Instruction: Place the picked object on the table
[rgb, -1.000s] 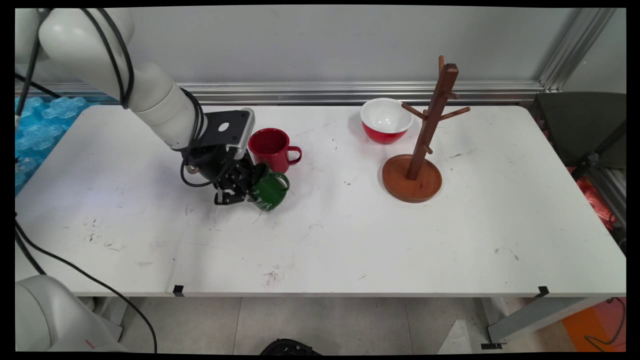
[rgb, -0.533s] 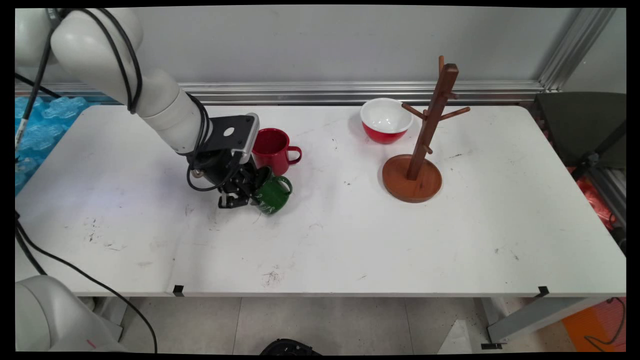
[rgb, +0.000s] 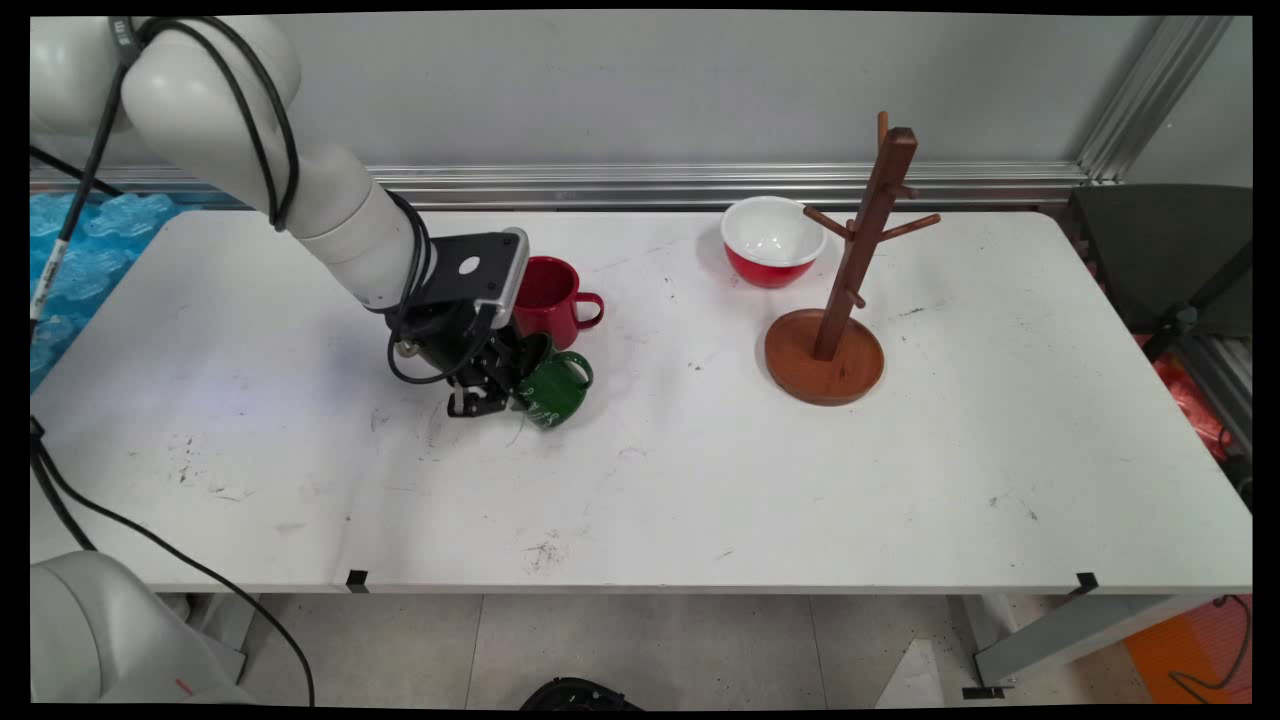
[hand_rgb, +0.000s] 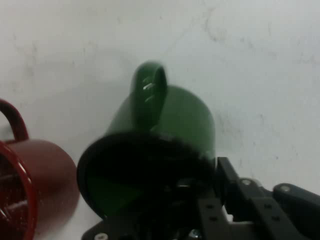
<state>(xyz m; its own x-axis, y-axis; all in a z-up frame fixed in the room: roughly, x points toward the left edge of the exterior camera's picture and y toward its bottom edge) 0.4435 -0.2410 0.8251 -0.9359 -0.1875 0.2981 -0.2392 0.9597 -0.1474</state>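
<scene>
My black gripper is shut on the rim of a green mug, which hangs tilted just above the white table with its handle pointing up and to the right. In the hand view the green mug fills the centre, its dark opening facing the camera and its handle on top; one finger presses the rim from outside, the other is hidden inside the mug. A red mug stands upright just behind it, partly hidden by the wrist, and shows as the red mug at the left edge.
A wooden mug tree on a round base stands right of centre. A red bowl with a white inside sits behind it. Blue bubble wrap lies off the table's left end.
The arm has carried the green mug a little to the right and slightly down, tilting it further. The red mug, bowl and mug tree have stayed put.
</scene>
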